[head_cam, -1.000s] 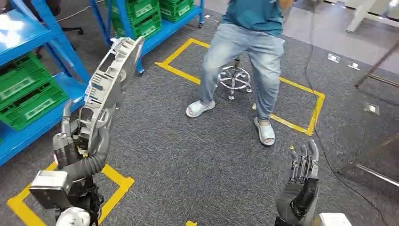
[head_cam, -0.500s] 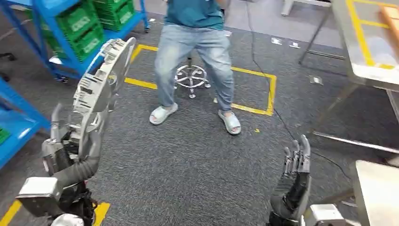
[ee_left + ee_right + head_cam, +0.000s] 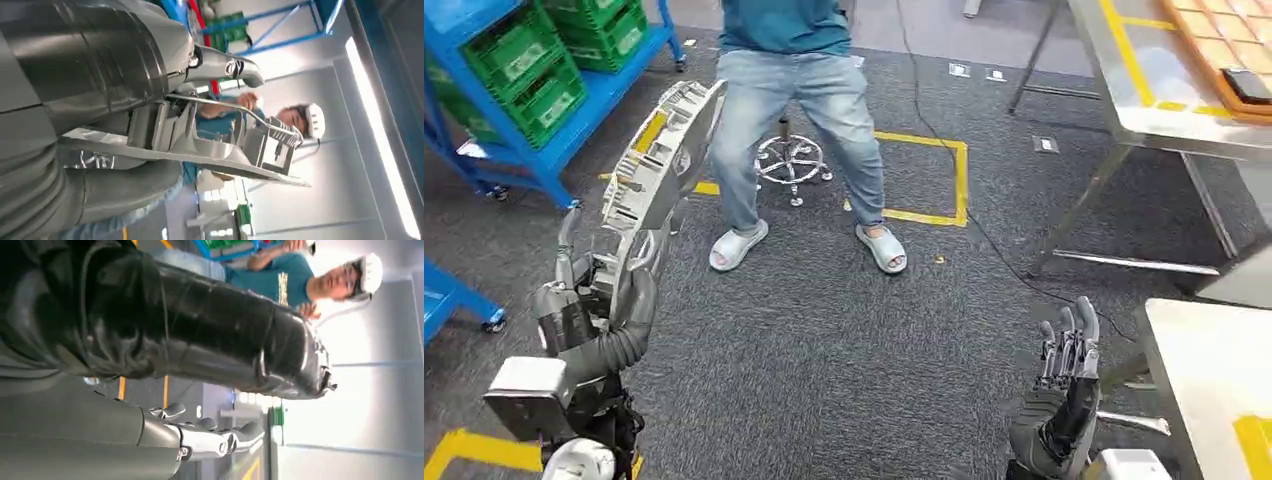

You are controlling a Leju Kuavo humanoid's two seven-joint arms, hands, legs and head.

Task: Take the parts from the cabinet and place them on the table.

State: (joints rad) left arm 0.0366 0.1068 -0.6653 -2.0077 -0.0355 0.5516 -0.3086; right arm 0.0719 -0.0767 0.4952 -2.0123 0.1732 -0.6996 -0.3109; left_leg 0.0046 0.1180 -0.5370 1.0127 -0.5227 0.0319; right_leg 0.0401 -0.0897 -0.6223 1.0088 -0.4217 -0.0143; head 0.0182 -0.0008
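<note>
Left robot hand [image 3: 584, 300] gripping the lower end of a long grey moulded plastic part [image 3: 659, 165], held upright and tilted, right robot hand [image 3: 1069, 350] empty with fingers straight and raised, metal tabletop [image 3: 1144, 95] ahead right, person [image 3: 789, 110] sitting beyond, left wrist view showing part's ribbed underside [image 3: 200, 145]

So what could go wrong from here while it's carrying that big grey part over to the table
The left hand grips the long grey part only at its lower end, so it could tip or slip. A person sits close ahead; the upright part may swing toward them. The table has thin legs the part or the open right hand could catch.
</note>
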